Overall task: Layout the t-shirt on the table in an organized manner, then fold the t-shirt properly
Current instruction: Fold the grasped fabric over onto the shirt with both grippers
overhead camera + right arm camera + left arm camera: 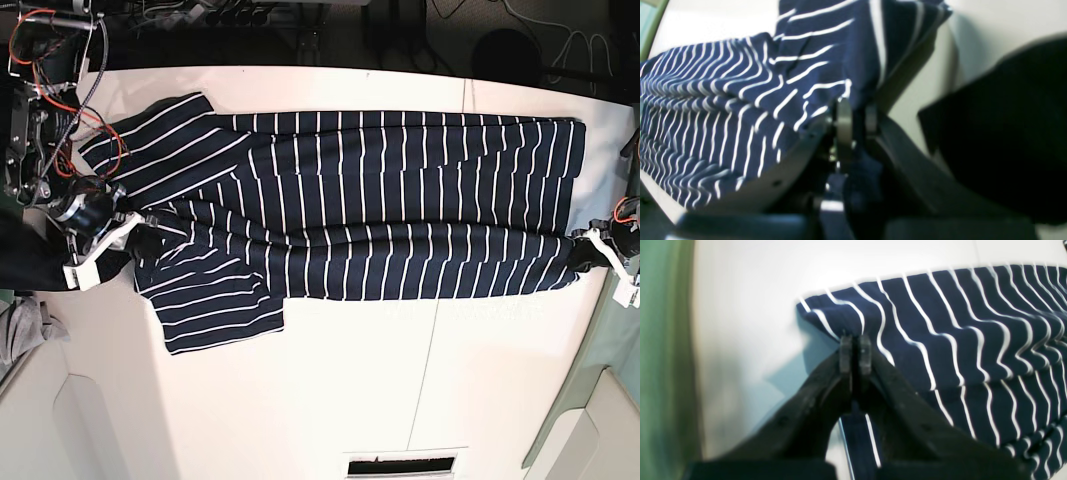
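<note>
T-shirt (380, 200) lies spread lengthwise across the table (330, 400), sleeves toward 9 o'clock in the base view, hem toward 3 o'clock. Left gripper (855, 355) is clamped on a hem corner at 3 o'clock. Right gripper (856, 115) pinches fabric between the sleeves at 9 o'clock. Cloth is rippled near both grips.

This looks like a robotics lab: a wide white table (330, 400) stands as the work surface, bare red and orange wiring (60, 70) trails off the arm at one end, and black cables (540, 50) lie tangled along the dark floor behind it.
</note>
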Robot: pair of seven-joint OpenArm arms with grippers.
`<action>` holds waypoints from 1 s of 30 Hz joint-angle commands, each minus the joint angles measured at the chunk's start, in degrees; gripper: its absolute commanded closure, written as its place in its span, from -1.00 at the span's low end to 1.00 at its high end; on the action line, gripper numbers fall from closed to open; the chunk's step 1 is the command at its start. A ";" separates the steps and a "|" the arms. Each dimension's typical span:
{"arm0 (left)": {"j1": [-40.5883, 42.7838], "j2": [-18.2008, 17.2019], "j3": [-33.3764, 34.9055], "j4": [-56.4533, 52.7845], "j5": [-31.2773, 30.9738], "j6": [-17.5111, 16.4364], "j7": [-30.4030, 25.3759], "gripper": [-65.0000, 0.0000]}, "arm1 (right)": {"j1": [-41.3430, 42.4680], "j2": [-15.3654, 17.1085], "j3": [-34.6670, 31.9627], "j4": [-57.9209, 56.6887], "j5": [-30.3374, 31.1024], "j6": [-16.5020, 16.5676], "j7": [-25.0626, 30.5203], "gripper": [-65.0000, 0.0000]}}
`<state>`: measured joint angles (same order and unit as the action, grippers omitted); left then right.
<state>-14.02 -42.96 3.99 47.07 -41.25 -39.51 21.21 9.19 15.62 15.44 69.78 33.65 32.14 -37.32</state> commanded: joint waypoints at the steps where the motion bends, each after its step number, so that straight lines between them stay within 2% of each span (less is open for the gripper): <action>1: -0.09 -2.60 -1.51 1.73 -1.44 -0.49 -1.16 1.00 | -0.39 1.60 0.31 2.64 2.45 0.66 1.22 1.00; 5: 5.05 -3.72 -8.02 5.31 -3.67 -0.49 3.37 1.00 | -5.99 2.56 0.35 8.33 3.28 0.66 1.22 1.00; 10: 11.30 -4.04 -15.34 9.68 -10.45 -0.49 10.86 1.00 | -9.75 4.04 0.33 10.86 2.69 0.66 1.05 1.00; 15: 17.49 -3.50 -15.52 11.89 -10.27 -0.49 9.68 1.00 | -10.91 4.07 0.28 9.42 -0.50 0.42 1.05 1.00; 18: 19.02 -2.36 -15.52 11.89 -10.16 -0.49 7.93 1.00 | -10.47 4.13 0.28 9.18 -0.37 0.42 1.18 0.17; 19: 18.99 -1.86 -15.52 11.89 -10.16 -0.49 7.87 1.00 | -10.19 4.22 0.28 9.18 -0.11 0.37 1.36 -0.05; 20: 18.99 -1.51 -15.52 11.89 -10.16 -0.49 7.91 1.00 | -9.73 4.26 0.31 9.18 0.11 0.17 1.53 -0.18; 23: 19.02 -0.87 -15.52 11.89 -10.05 -0.49 7.98 1.00 | -7.82 4.35 0.76 9.20 0.46 0.17 2.43 -0.20; 26: 19.15 -0.76 -15.52 11.89 -8.44 -0.49 7.93 1.00 | -5.29 4.22 0.81 9.11 -0.17 -0.63 7.04 -0.20; 30: 19.12 -0.68 -15.52 11.89 -7.34 -0.49 7.89 1.00 | 2.62 2.38 0.55 4.63 -5.53 -2.25 7.80 -0.20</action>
<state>5.69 -42.09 -10.94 58.19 -47.88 -39.48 30.04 10.50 17.41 15.84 73.38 27.40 29.87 -30.87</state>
